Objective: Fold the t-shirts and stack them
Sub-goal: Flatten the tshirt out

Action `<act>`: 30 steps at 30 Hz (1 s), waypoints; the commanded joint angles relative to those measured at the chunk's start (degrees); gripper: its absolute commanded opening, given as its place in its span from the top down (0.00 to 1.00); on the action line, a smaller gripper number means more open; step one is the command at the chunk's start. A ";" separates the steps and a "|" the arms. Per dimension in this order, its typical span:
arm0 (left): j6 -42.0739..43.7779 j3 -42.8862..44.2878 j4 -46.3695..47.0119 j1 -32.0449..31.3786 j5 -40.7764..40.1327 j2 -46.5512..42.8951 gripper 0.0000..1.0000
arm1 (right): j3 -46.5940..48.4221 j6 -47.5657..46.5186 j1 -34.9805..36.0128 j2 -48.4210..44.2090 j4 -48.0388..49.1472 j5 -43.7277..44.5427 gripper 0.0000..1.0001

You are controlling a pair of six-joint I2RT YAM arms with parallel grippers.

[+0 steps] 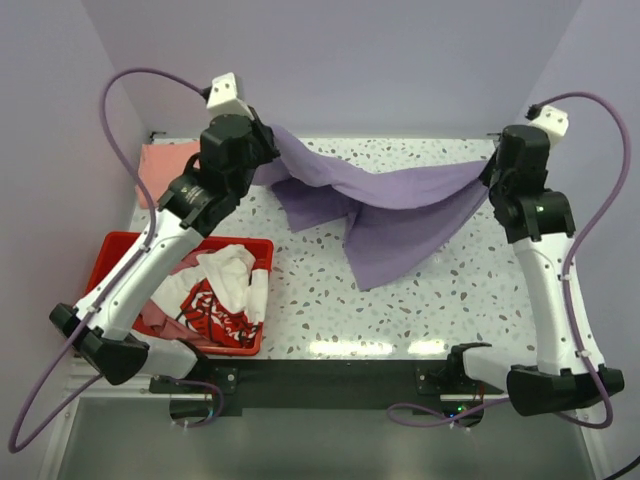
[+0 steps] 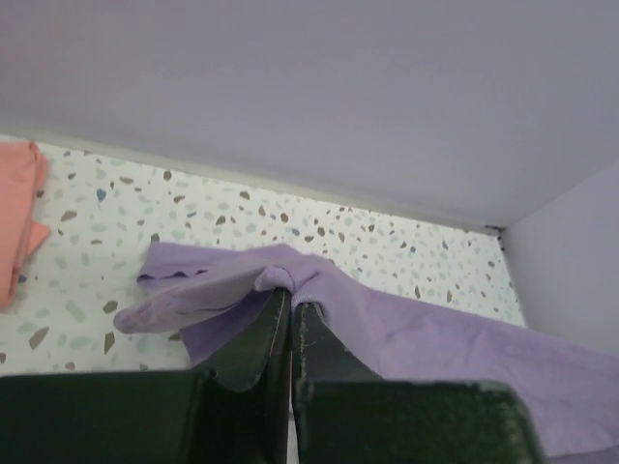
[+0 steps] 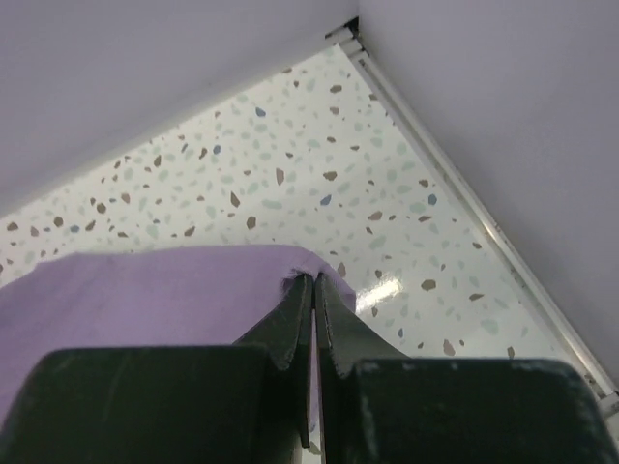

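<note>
A lavender-purple t-shirt [image 1: 390, 215] hangs stretched between both arms above the speckled table, its lower part drooping to the tabletop. My left gripper [image 2: 291, 300] is shut on the shirt's left end [image 2: 290, 275], at the back left in the top view [image 1: 262, 150]. My right gripper [image 3: 314, 280] is shut on the shirt's other end [image 3: 174, 290], at the back right [image 1: 490, 175]. A salmon-pink t-shirt [image 1: 165, 170] lies at the back left corner [image 2: 17, 217]. A white t-shirt with red print [image 1: 225, 290] lies crumpled in the red tray [image 1: 115, 250].
The red tray sits at the front left, under my left arm. Lavender walls [image 1: 350, 60] close in the table at the back and sides. The table's back right corner [image 3: 348, 29] is near my right gripper.
</note>
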 commanded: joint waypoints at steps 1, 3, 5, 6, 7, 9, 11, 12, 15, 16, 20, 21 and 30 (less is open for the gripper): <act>5.22 7.61 2.30 0.44 -2.98 -3.89 1.00 | 9.11 -4.20 -0.26 -2.16 -1.86 4.49 1.00; 7.06 11.38 2.74 0.44 -2.28 -4.69 1.00 | 12.20 -5.60 -0.27 -2.68 -2.82 5.29 1.00; 8.20 13.51 3.35 0.44 -1.31 -6.09 1.00 | 17.12 -6.57 -0.26 -2.86 -3.44 6.16 1.00; 9.34 15.34 4.05 0.44 -0.96 -6.88 1.00 | 18.79 -7.54 -0.26 -2.95 -3.96 7.38 1.00; 9.79 16.23 4.32 0.44 0.35 -7.24 1.00 | 22.37 -8.24 -0.26 -3.03 -4.23 8.01 1.00; 10.93 19.12 4.33 0.44 2.72 -7.77 1.00 | 26.08 -10.61 -0.35 -3.12 -4.67 10.45 1.00; 11.11 20.54 4.24 0.35 8.96 -8.91 1.00 | 31.18 -12.54 -0.35 -3.21 -4.76 11.96 1.00; 11.11 21.85 4.06 0.35 11.24 -9.52 1.00 | 32.68 -14.38 -0.27 -3.47 -4.41 12.66 1.00; 10.85 24.15 4.15 0.35 17.67 -11.37 1.00 | 37.25 -18.26 -0.26 -4.35 -3.10 15.65 1.00; 10.85 24.59 4.15 0.35 19.77 -12.33 1.00 | 39.18 -19.31 -0.18 -4.62 -2.65 16.62 1.00; 10.58 26.26 5.29 0.35 24.09 -14.09 1.00 | 42.27 -23.36 -0.26 -6.81 -0.90 16.71 1.00; 10.23 26.96 5.64 0.35 24.62 -14.36 1.00 | 42.62 -24.24 -0.18 -7.16 -0.63 16.71 1.00; 10.84 28.64 8.19 0.35 22.61 -11.82 1.00 | 38.94 -28.72 -0.09 -8.92 3.84 19.78 1.00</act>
